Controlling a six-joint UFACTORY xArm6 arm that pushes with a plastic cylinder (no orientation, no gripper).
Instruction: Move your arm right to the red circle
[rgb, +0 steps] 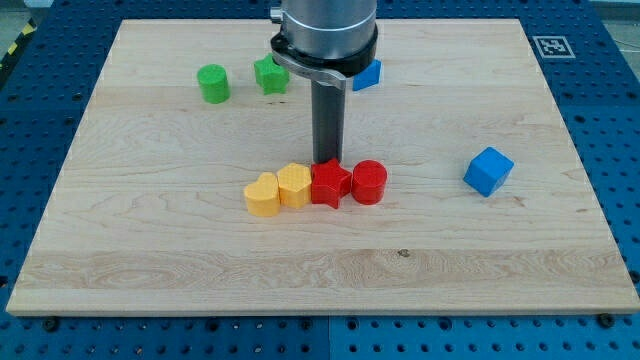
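My tip (328, 161) sits just behind the red star block (330, 184), touching or nearly. Red circle (369, 182) adjoins the star on the view's right. No gripper fitted, only a plain rod.

A pale wooden board (150, 250) lies on a blue perforated bench (620, 120). Mid-board, four blocks touch in a row: yellow heart (262, 194), yellow hexagon (294, 185), red star (330, 183), red circle (369, 182). Far left sit a green cylinder (213, 83) and a green star (270, 75); a blue block (369, 75) lies far back, a blue cube (488, 171) right.
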